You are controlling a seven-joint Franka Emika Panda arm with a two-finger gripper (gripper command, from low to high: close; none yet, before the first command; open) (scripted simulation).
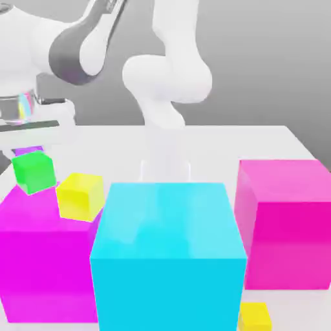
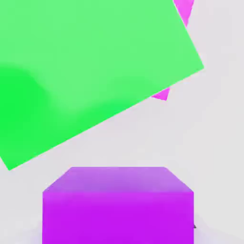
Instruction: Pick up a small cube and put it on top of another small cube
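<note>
The small purple cube (image 2: 117, 205) is seen close under the hand camera, evidently clamped between closed fingers, and hangs beside the green cube (image 1: 33, 171), judged the stacking target. That green cube rests on a large magenta block (image 1: 42, 258) beside a yellow cube (image 1: 80, 196). No writing or labels are found.

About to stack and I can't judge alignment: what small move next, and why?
Probably raise the purple cube and shift it over the middle of the green cube before lowering. In the hand view the green top lies off to one side of the purple cube, not beneath it, so dropping now would likely miss.
</note>
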